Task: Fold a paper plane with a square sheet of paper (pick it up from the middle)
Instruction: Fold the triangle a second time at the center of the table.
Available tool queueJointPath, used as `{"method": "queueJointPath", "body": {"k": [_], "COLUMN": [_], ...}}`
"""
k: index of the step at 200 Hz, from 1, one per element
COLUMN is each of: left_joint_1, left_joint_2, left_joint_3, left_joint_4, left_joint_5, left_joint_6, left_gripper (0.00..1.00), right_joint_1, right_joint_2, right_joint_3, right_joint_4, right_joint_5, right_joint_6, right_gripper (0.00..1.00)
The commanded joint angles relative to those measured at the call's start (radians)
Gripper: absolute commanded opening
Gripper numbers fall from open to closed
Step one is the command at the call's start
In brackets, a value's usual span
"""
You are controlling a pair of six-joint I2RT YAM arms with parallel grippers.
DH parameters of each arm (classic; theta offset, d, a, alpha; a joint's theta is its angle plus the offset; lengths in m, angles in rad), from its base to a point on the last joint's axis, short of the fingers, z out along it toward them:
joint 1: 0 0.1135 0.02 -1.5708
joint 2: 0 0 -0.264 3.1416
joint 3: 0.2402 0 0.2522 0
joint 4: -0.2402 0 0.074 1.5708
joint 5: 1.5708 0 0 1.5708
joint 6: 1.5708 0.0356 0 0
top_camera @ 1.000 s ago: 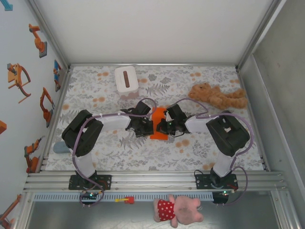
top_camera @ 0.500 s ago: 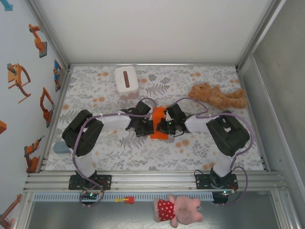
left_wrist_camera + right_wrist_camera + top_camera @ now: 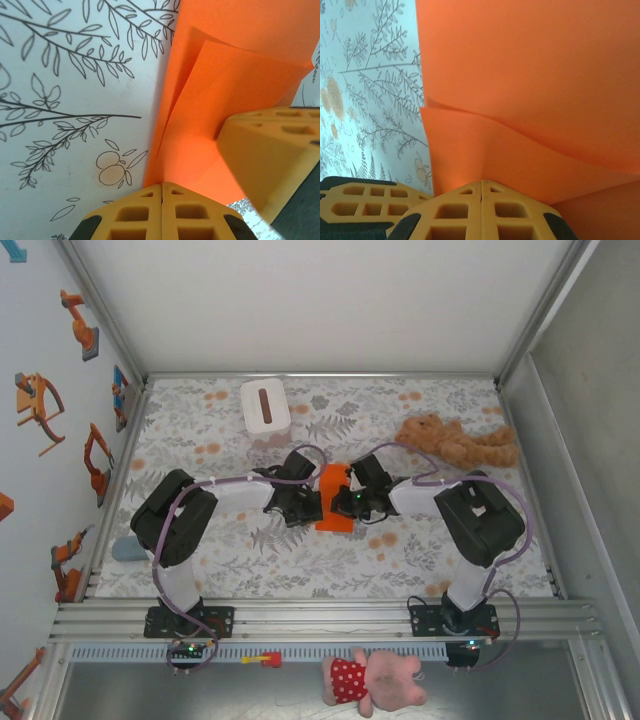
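Note:
The square sheet of paper point(image 3: 333, 480) lies mid-table as a narrow, folded orange strip. In the left wrist view the paper point(image 3: 235, 80) shows a raised flap over a lower layer; in the right wrist view the paper point(image 3: 530, 75) has layers that bow apart. My left gripper point(image 3: 312, 502) is at the strip's left edge and my right gripper point(image 3: 344, 502) at its right edge. The left gripper point(image 3: 162, 186) is shut, its tips against the paper's edge. The right gripper point(image 3: 481, 182) is also shut, tips against the upper flap. No paper shows between either pair of fingers.
A white tissue box point(image 3: 265, 405) stands at the back left and a tan plush toy point(image 3: 455, 443) lies at the back right. A pink plush point(image 3: 375, 680) lies below the front rail. Metal frame walls close in both sides.

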Motion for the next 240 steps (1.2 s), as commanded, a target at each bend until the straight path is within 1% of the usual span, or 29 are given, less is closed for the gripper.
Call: {"method": "queueJointPath", "body": {"k": [1,56,73,93,117,139,161,177,202,240], "left_joint_1": [0.004,0.003,0.003,0.003,0.001,0.001,0.002,0.000,-0.002,-0.009], "left_joint_2": [0.044,0.052,0.046,0.019,-0.019,-0.031,-0.041,-0.057,-0.061,-0.010], "left_joint_3": [-0.048,-0.043,-0.034,-0.006,0.041,0.063,0.069,0.063,0.058,0.081], "left_joint_4": [-0.175,-0.159,-0.154,-0.136,-0.116,-0.097,-0.072,-0.037,0.002,0.038], "left_joint_5": [-0.029,-0.011,-0.003,0.007,0.012,0.019,0.032,0.032,0.034,0.060], "left_joint_6": [-0.020,-0.020,-0.015,-0.004,0.009,0.008,0.008,0.004,0.002,0.000], "left_gripper": [0.00,0.00,0.00,0.00,0.01,0.03,0.03,0.05,0.06,0.06], "right_joint_1": [-0.062,-0.208,-0.229,-0.228,-0.218,-0.173,-0.115,-0.093,-0.089,-0.089], "right_joint_2": [0.008,0.005,-0.015,-0.066,-0.158,-0.188,-0.156,-0.117,-0.062,-0.005], "right_joint_3": [0.003,-0.004,0.019,0.042,0.029,0.009,0.002,0.002,0.005,0.025], "right_joint_4": [-0.026,-0.034,-0.058,-0.094,-0.109,-0.111,-0.079,-0.033,0.026,0.011], "right_joint_5": [0.062,0.065,0.063,0.062,0.057,0.042,0.012,-0.014,-0.045,-0.039], "right_joint_6": [-0.036,-0.081,-0.100,-0.114,-0.110,-0.097,-0.069,-0.043,-0.016,-0.025], "right_gripper": [0.00,0.00,0.00,0.00,0.00,0.00,0.00,0.00,0.00,0.00]}}
